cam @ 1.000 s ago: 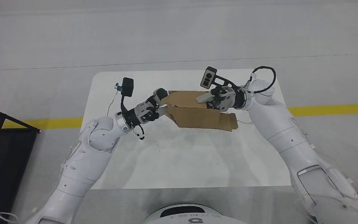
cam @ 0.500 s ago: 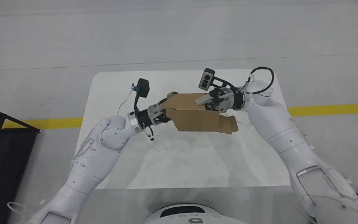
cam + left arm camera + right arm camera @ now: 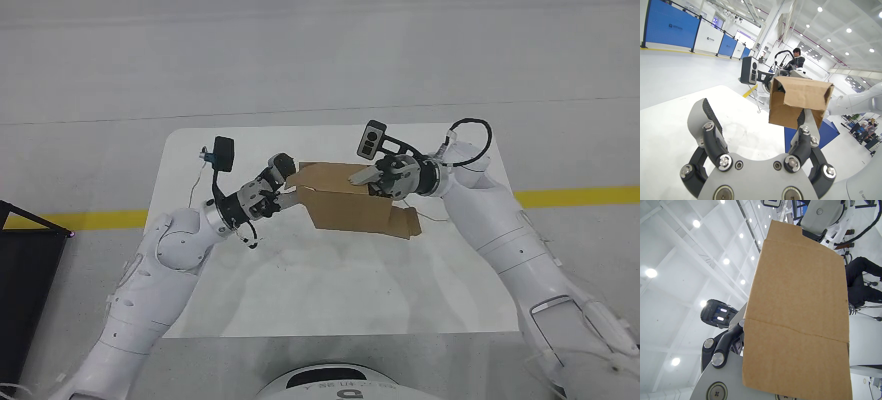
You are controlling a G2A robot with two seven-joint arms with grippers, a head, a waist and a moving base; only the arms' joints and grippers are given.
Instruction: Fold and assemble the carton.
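The brown carton point(image 3: 350, 200) sits in the upper middle of the top view. It is held on its side above the white table point(image 3: 300, 290) and opened out into a box-shaped sleeve. The right gripper point(image 3: 380, 178) has it by the right-hand end, its fingers clamped on the cardboard wall there, with one finger lying across the top panel. In the right wrist view a creased brown panel stands against the gripper's base and hides the fingertips. A single finger linkage point(image 3: 723, 340) shows at the panel's lower left.

The left gripper point(image 3: 287, 180) is at the carton's left end, left of centre in the top view. Its fingers are spread wide apart and grasp nothing. In the left wrist view one ribbed finger point(image 3: 706, 111) stands at lower left over bare tabletop, well apart from the carton. The tip of the other finger point(image 3: 807, 118), right of centre, reaches the carton's near end just under the edge of a flap point(image 3: 804, 96) folded down across the opening. Behind it a second flap point(image 3: 777, 106) partly closes the end. In this view the carton hangs clear of the tabletop.

At the carton's lower right in the top view, another flap point(image 3: 405, 222) sticks out loose. A yellow line point(image 3: 100, 218) runs along the floor on either side of the table.
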